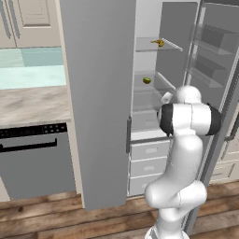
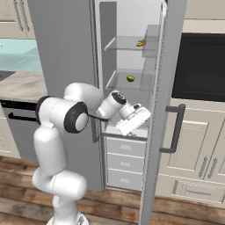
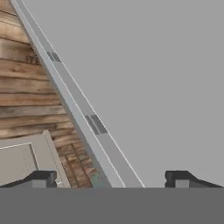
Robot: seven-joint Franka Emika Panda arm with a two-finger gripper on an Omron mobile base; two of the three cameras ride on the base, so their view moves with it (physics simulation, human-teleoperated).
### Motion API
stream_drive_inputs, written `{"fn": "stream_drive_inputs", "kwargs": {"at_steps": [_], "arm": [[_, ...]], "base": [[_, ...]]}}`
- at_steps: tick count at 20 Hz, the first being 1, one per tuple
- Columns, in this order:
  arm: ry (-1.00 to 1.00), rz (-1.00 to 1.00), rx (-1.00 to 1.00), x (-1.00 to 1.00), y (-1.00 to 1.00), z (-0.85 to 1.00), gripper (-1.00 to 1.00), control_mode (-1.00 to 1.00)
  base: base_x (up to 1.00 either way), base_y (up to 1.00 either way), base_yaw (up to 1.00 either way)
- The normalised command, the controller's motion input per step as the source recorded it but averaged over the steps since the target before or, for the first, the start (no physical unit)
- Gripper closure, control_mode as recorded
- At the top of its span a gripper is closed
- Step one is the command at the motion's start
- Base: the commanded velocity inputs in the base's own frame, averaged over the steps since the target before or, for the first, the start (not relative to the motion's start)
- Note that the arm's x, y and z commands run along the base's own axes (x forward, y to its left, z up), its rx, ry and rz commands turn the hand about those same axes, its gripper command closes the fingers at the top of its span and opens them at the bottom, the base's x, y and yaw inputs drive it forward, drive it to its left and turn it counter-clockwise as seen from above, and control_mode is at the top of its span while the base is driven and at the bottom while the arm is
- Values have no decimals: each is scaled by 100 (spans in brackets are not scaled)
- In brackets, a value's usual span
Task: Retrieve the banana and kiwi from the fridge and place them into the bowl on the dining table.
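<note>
Grey steel fills the middle of both base views: the fridge stands with its right door swung open, and we see glass shelves above and white drawers below. On the upper shelf, near the top centre of the left base view, lies the banana; in the right base view it sits at the upper middle. One shelf down rests the kiwi, alone on the glass, well apart from the banana. Our gripper hangs at the centre of the right base view, in front of the compartment just above the drawers, below both fruits and touching neither. In the hand view its fingertips stand wide apart with nothing between them, facing the grey door and wooden floor.
</note>
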Motion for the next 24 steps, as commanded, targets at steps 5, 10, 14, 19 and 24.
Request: {"fn": "stream_drive_inputs", "kwargs": {"at_steps": [5, 10, 14, 19, 24], "arm": [[-43, -1, -1, -82, 97, 86, -100, -100], [-56, -9, 0, -70, 100, 100, -100, -100], [-66, -13, 10, -87, 99, 98, -100, -100], [-58, -11, 25, -92, 84, 71, -100, -100], [-43, -1, 41, -61, 61, 8, -100, -100]], "base": [[0, 0, 0], [0, 0, 0], [0, 0, 0], [0, 0, 0], [0, 0, 0]]}}
